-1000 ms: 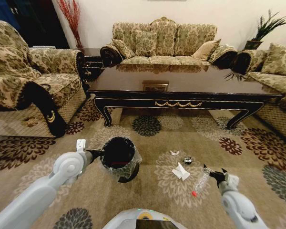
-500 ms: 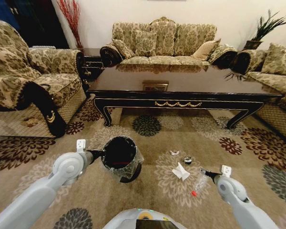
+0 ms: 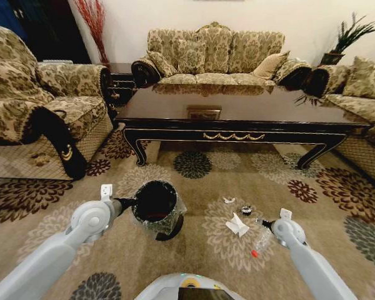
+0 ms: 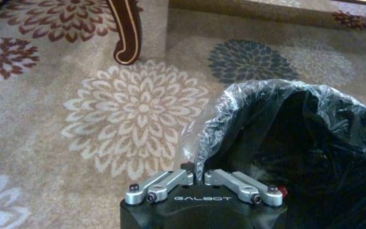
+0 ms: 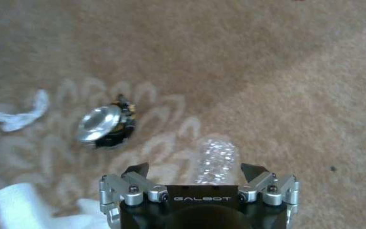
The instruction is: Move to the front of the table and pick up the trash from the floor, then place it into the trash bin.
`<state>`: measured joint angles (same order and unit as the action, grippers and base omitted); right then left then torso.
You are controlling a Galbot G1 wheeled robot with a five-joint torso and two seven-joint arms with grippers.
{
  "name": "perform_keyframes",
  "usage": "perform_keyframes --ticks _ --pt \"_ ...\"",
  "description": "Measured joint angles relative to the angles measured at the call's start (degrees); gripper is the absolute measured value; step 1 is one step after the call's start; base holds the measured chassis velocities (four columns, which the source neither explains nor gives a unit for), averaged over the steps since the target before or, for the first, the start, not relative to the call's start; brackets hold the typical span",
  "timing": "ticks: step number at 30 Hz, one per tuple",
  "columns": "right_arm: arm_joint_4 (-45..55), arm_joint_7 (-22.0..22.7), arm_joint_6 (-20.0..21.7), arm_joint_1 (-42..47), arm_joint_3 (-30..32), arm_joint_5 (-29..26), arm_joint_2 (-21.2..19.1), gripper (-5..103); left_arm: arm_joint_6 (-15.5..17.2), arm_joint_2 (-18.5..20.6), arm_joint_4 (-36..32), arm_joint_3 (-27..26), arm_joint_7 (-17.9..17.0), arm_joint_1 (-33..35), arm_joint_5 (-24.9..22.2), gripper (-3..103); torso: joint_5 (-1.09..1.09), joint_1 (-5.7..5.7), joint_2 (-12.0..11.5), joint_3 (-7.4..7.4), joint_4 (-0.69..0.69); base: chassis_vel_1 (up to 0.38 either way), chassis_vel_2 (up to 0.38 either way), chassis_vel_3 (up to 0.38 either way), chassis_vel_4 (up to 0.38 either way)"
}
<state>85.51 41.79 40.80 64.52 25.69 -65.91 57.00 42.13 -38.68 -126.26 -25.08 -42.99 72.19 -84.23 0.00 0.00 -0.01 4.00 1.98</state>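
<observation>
Right gripper [image 5: 196, 172] of mine hangs low over the carpet [image 5: 285, 71] with its jaws spread wide, and the clear plastic piece [image 5: 213, 160] lies straight ahead of it, its near end reaching in between my two fingertips. From my head camera that same piece [image 3: 261, 240] runs back along the floor beside my right forearm, its red end nearest my base. Just off to the left of my right gripper [image 3: 263, 222] sits the small dark cap [image 5: 105, 125], showing a shiny round face, and a little beyond it the whitish scrap [image 5: 19, 114]. The crumpled white paper [image 3: 237, 225] lies close on that same left side, a bit nearer to my body than the cap.

My left gripper [image 4: 198, 177] has its jaws pressed together on the bag-lined rim of the trash bin [image 4: 297, 143]; the clear plastic bunches up right at my fingertips. The black bin [image 3: 156, 206] is tilted, its mouth facing up and toward me, and sits well to the left of the litter.

Beyond all of this stands the table [image 3: 237, 128], its curved leg [image 4: 124, 33] ahead of my left gripper.
</observation>
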Motion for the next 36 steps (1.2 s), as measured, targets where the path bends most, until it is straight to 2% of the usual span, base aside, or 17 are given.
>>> perform_keyframes --ticks 8,12,15,21,24,27,29,30,33,34,36 --pt "-4.4 0.52 -0.36 -1.32 0.93 1.66 3.32 94 0.0 0.16 -0.36 0.48 -0.37 -0.17 -0.29 3 0.0 0.0 0.0 0.0 -0.01 0.0 0.0 0.0 0.0" --pt "-5.87 1.94 -0.41 -2.29 2.28 -0.19 6.12 97 0.0 0.29 -0.49 0.51 -0.48 -0.17 -0.54 3 0.0 0.0 0.0 0.0 -0.01 0.0 0.0 0.0 0.0" --pt "-7.33 2.8 -0.53 -2.96 3.49 -1.08 8.28 94 0.0 0.34 -0.54 0.6 -0.64 -0.17 -0.62 3 0.0 0.0 0.0 0.0 0.0 0.0 0.0 0.0 0.0" --pt "-8.97 2.78 -0.62 -2.9 4.43 -0.91 8.62 93 0.0 0.31 -0.64 0.85 -0.78 -0.3 -0.66 3 0.0 0.0 0.0 0.0 -0.01 0.0 0.0 0.0 0.0" --pt "-9.74 2.13 -0.6 -2.24 4.84 -0.32 8.32 78 0.0 0.26 -0.65 1.02 -0.95 -0.44 -0.66 3 0.0 0.0 0.01 0.0 -0.01 0.0 0.0 0.0 0.0" --pt "-10.03 1.93 -0.64 -1.9 4.93 0.1 8.32 72 -0.01 0.22 -0.77 1.05 -1.04 -0.42 -0.66 3 0.0 0.0 0.01 0.0 -0.01 0.0 0.0 0.0 0.0" --pt "-10.15 1.72 -0.71 -1.55 4.99 0.45 8.34 62 -0.01 0.19 -0.88 1.05 -1.09 -0.34 -0.66 3 0.0 0.0 0.01 -0.01 -0.01 0.0 0.0 0.0 0.0" --pt "-10.15 1.72 -0.71 -1.55 4.99 0.45 8.34 62 -0.01 0.19 -0.88 1.05 -1.09 -0.34 -0.66 3 0.0 0.0 0.01 -0.01 -0.01 0.0 0.0 0.0 0.0" --pt "-9.71 1.49 -0.74 -1.01 5.27 0.61 8.34 45 -0.01 0.16 -1.1 0.99 -1.2 -0.12 -0.64 3 -0.03 0.0 0.02 -0.01 -0.01 0.0 0.0 0.0 0.0" --pt "-9.71 1.49 -0.74 -1.01 5.27 0.61 8.34 45 -0.01 0.16 -1.1 0.99 -1.2 -0.12 -0.64 3 -0.03 0.0 0.02 -0.01 -0.01 0.0 0.0 0.0 0.0" --pt "-9.45 1.49 -0.73 -0.91 5.37 0.64 8.3 38 -0.01 0.07 -1.43 0.97 -1.33 -0.06 -0.63 3 -0.03 0.0 0.02 -0.01 -0.01 0.0 0.0 0.0 0.0"
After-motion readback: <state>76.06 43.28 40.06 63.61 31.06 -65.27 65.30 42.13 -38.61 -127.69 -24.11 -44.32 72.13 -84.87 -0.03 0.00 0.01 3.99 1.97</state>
